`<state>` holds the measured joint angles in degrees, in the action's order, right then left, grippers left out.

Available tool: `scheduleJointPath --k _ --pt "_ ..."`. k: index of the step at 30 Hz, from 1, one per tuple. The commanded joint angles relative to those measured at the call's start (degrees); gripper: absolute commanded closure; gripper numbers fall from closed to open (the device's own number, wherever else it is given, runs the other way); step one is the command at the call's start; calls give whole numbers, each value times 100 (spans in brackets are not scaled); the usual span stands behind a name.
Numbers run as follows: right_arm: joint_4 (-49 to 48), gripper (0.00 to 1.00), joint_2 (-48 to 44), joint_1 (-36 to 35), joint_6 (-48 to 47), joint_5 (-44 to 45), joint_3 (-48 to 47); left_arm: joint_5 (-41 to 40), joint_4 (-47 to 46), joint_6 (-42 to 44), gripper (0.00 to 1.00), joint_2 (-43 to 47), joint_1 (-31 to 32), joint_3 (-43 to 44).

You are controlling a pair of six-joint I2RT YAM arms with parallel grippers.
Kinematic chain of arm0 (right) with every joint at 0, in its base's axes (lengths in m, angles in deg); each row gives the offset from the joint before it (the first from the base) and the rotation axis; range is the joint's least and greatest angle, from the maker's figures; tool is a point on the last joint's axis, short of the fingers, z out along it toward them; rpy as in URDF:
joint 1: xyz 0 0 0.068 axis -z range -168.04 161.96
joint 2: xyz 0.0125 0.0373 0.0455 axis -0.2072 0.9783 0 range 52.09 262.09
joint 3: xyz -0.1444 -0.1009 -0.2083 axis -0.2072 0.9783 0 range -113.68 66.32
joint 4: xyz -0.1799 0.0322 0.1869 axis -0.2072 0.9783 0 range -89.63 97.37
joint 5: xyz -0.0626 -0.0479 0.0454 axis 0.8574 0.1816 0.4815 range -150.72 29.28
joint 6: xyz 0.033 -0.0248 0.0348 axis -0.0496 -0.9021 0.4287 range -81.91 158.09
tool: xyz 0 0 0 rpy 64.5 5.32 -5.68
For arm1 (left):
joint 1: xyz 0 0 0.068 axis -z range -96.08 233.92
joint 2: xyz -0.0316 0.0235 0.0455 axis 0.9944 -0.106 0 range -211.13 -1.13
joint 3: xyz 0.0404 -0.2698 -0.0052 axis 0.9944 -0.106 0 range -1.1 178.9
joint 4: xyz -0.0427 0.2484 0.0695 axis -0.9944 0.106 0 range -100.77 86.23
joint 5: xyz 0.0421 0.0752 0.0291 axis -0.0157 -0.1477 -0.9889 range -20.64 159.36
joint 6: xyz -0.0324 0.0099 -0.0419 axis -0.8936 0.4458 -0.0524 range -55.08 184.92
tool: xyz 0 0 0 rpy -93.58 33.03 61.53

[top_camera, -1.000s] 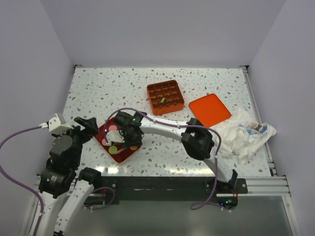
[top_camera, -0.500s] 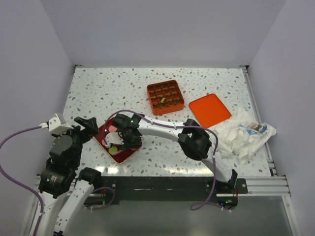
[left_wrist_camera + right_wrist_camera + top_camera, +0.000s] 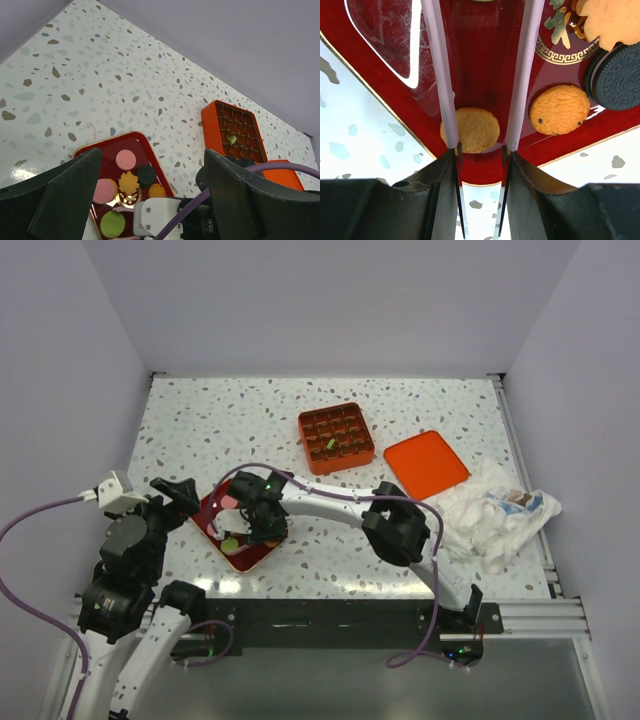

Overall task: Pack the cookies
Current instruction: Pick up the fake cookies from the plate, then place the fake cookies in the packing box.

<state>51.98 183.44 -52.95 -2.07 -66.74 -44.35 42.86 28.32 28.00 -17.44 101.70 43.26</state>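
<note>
Red tray (image 3: 485,75), golden cookie (image 3: 476,131) near its corner: right gripper (image 3: 480,147) narrow, fingers astride the green cookie, golden one lying flat. Left gripper (image 3: 152,155) hangs wide above the desk (image 3: 100,75).

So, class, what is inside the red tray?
Cookies: pink, dark, leaf-shaped, orange and green ones, plus a tan one; the right gripper straddles the green one. The gripper hides part of the tray; anything beneath it cannot be seen.

Speckled table (image 3: 200,420) in a pale lilac enclosure
Its white terrazzo-patterned top meets a plain back wall (image 3: 330,300) and matching side walls (image 3: 60,390); a metal rail (image 3: 530,618) runs along the near edge under soft, even light.
</note>
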Motion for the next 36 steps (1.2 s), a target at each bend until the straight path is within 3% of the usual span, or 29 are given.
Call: scheduleJointPath --k 1,10,19,25,36 --pt "77 87 -645 74 131 -268 -104 -118 2 -78 12 58 24 187" --pt "182 95 -1743 592 228 -645 546 -22 -86 -69 12 6 24 143" --pt "455 100 -2447 2015 -17 -585 1021 162 -358 -34 12 -152 24 -15" --pt "762 100 -2237 3280 -255 -374 592 321 -578 -16 12 -310 24 -112" --pt "1693 100 -1218 4275 -449 -92 -630 462 -780 -34 12 -407 24 -243"
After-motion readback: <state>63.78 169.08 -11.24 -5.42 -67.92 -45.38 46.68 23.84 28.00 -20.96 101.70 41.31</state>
